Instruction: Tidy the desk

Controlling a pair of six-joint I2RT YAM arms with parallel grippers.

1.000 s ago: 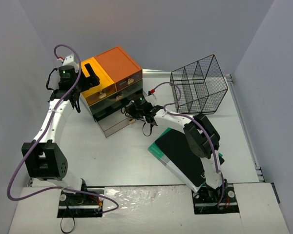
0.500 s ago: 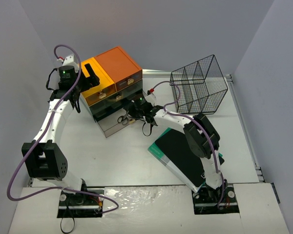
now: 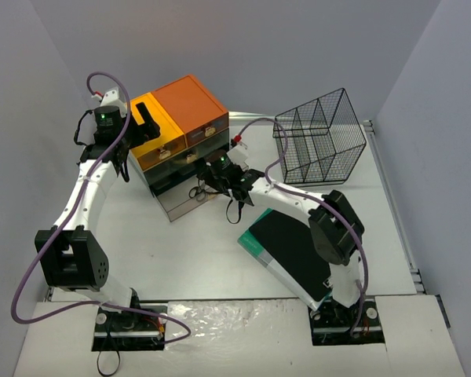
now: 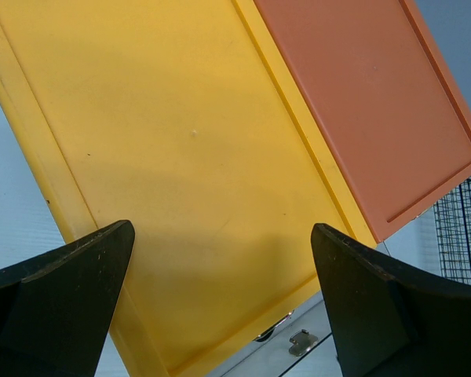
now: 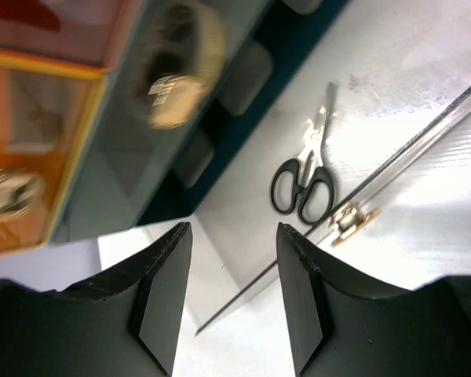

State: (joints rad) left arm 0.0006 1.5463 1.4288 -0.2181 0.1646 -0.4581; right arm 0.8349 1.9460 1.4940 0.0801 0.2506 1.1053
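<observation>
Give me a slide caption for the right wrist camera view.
Open right gripper above black-handled scissors lying in a pulled-out clear drawer.

No text, label, brand or number can be read in any view. The drawer chest [image 3: 190, 106] shows plain orange and yellow tops, the white bench [image 3: 188, 251] carries no legible mark, and the dark pad [image 3: 286, 243] is too small to read.

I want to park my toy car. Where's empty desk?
Bare desk lies before the drawer chest, between the left arm and the dark book, and right of the book, near the wire basket. Crowded: the right gripper at the chest's open drawer.
</observation>
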